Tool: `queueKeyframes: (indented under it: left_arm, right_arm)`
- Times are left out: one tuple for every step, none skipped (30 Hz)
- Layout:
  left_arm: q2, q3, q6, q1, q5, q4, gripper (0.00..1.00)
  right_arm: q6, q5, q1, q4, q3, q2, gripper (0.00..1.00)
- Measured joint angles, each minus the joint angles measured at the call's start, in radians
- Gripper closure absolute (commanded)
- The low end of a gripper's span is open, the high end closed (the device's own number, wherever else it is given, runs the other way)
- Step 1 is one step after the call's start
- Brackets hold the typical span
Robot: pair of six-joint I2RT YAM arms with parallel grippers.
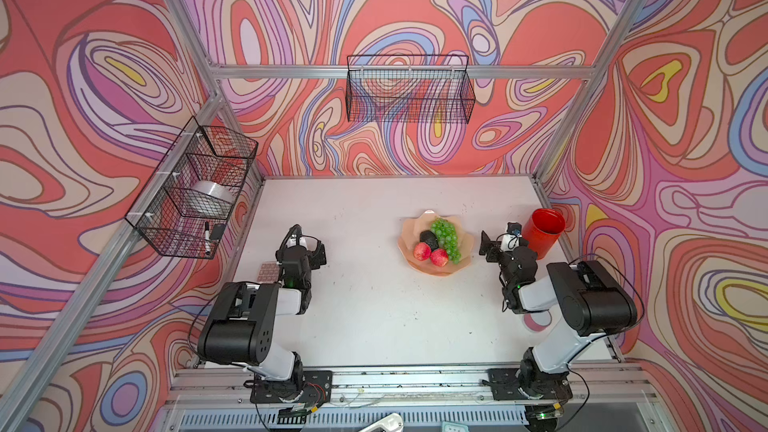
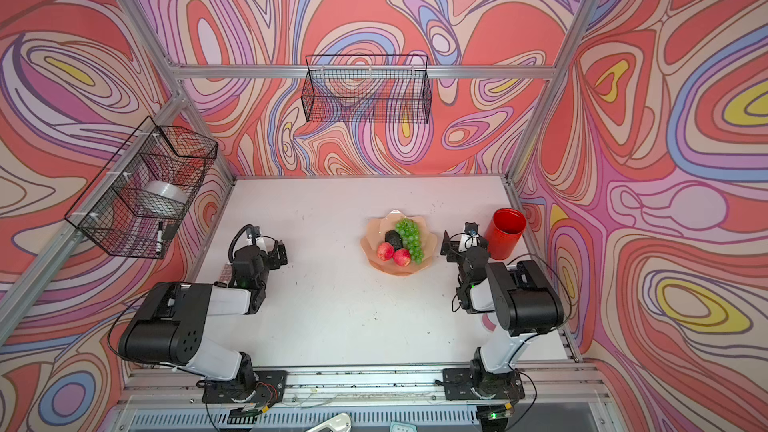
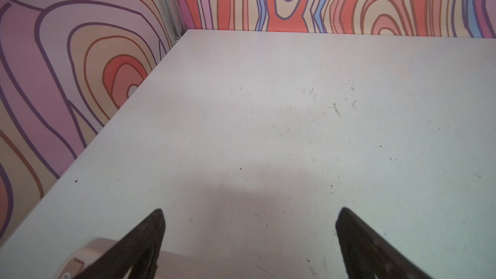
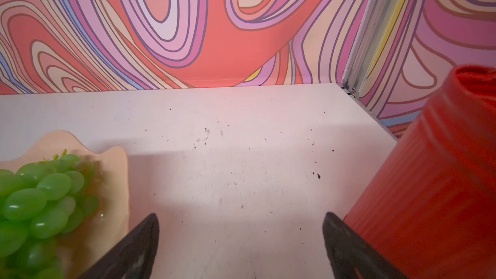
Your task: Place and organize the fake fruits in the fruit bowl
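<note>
The fruits (image 1: 446, 236) fill the bowl (image 1: 409, 236), just left of the nearer right end effector (image 4: 241, 218); it and the left end effector (image 3: 251, 210) gape wide, empty.

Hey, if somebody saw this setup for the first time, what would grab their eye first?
The swirling coral, pink and lilac wallpaper covers every wall around the white table. Right of the table's middle sits the peach-pink fruit bowl holding green grapes, a dark avocado and two red-pink apples, with a tall red cup by the right wall. The left pincer and right pincer stand open and empty.
</note>
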Motion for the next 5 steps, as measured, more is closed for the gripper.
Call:
queueKeyframes:
  left_arm:
    - [0.0,0.0,0.0,0.0,-0.001,0.0,0.0]
    - [0.0,0.0,0.0,0.0,-0.001,0.0,0.0]
    - [0.0,0.0,0.0,0.0,-0.001,-0.001,0.0]
    - [0.0,0.0,0.0,0.0,-0.001,0.0,0.0]
    - [0.0,0.0,0.0,0.0,-0.002,0.0,0.0]
  right_arm:
    - [0.0,0.002,0.0,0.0,0.0,0.0,0.02]
    - [0.0,0.003,0.0,0.0,0.0,0.0,0.02]
    - [0.0,0.004,0.0,-0.001,0.0,0.0,0.02]
    - [0.0,0.004,0.0,-0.001,0.0,0.0,0.02]
    - [0.0,0.005,0.0,-0.001,0.0,0.0,0.02]
